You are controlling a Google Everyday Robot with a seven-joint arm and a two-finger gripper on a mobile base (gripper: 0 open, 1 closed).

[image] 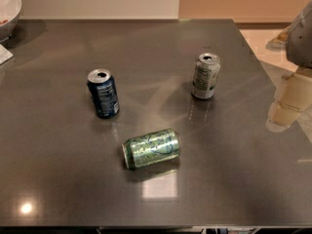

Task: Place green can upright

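The green can (151, 148) lies on its side on the dark grey table (234, 179), front of centre, with its long axis running left to right and its silver end facing left. Its label is bright green with a pale yellow-green pattern. The gripper is in view. Its beige fingers and a grey rounded part of the arm (301, 35) show at the right edge, above the table's far right corner and well away from the can.
A dark blue can (103, 93) stands upright behind and left of the green can. A silver-grey can with a white label (205, 75) stands upright at the back right. A white bowl (7, 11) sits at the far left corner. The table's right edge runs diagonally past the beige gripper (292, 99).
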